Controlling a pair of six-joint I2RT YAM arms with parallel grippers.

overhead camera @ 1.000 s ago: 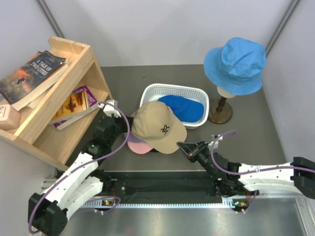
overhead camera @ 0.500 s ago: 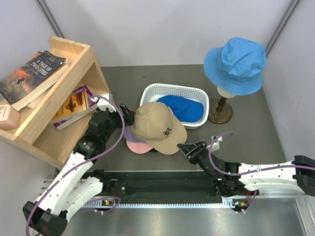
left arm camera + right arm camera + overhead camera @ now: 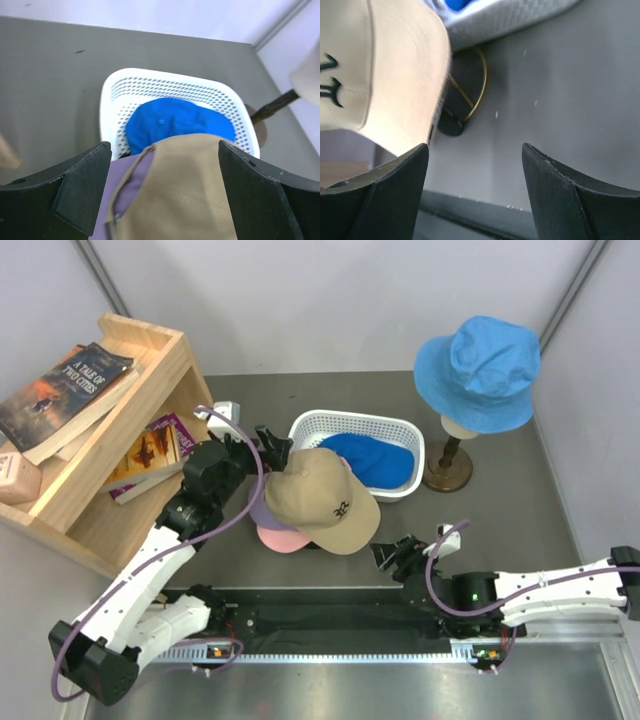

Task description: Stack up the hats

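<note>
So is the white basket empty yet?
No. A blue cap lies inside the white basket, seen from overhead and the left wrist camera.

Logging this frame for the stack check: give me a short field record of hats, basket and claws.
stack: tan cap on top, over lavender cap and pink cap
basket: white basket holds royal blue cap
left claw: open, at the rear of the stack, holding nothing
right claw: open, beside the tan cap's brim, holding nothing
stand: blue bucket hat on mannequin head, far right
shelf: wooden shelf with books, left
</note>
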